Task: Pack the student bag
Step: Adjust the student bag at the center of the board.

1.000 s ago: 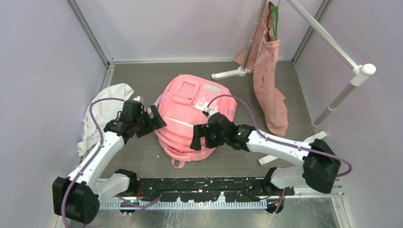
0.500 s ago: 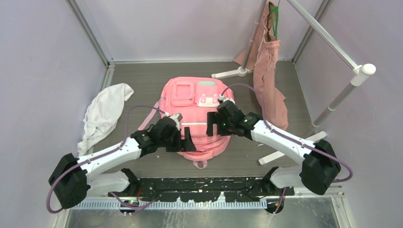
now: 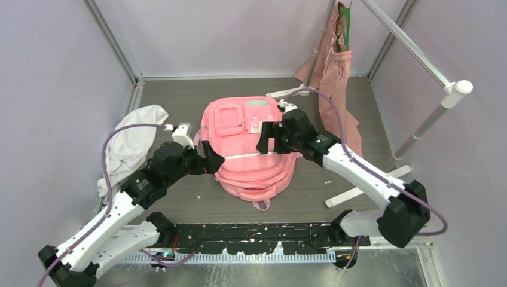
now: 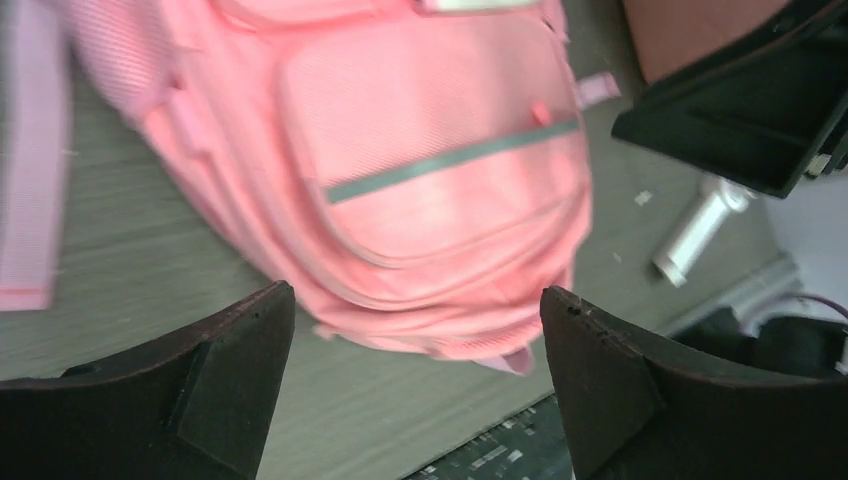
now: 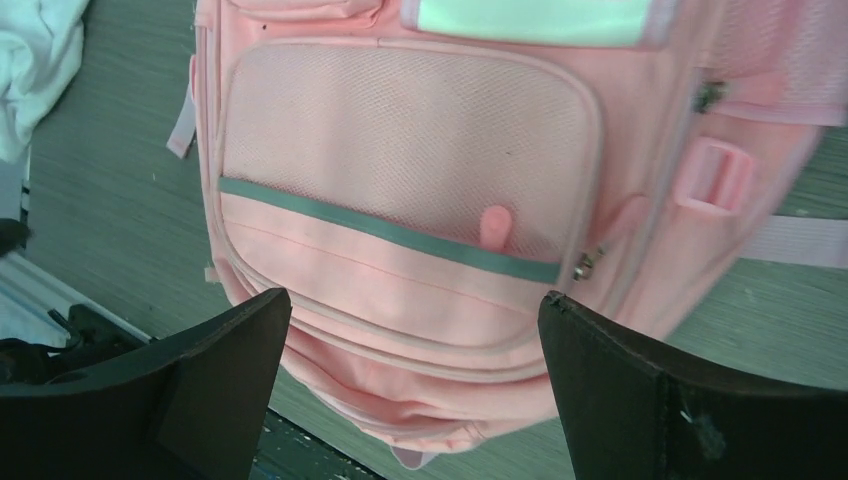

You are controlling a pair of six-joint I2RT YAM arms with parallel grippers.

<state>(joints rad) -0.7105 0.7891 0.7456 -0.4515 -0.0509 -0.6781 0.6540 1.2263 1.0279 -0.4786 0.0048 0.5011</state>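
Pink fabric sits mid-table for you: the student bag [image 3: 248,156] lies flat on the grey wood-grain table [image 3: 179,98], front side up. Its small pockets are at the far end and its top loop [image 3: 260,205] points toward the arm bases. A grey strip crosses the front pocket, and one pink strap [image 4: 30,150] trails off the bag's left side onto the table.

Your left gripper [image 3: 207,160] is at the bag's left edge with its jaws spread wide and nothing between them; from its wrist camera the front pocket fills the gap below the fingers. You cannot tell from these views whether it touches the fabric.

Your right gripper [image 3: 269,137] hangs over the bag's far right part, near the small pockets, jaws equally wide and holding nothing.

Off to your left lies a crumpled white cloth [image 3: 133,140], apart from the bag. At the far right a dusty-pink garment [image 3: 338,95] hangs on a green hanger [image 3: 342,27] from the white rack [image 3: 412,51].
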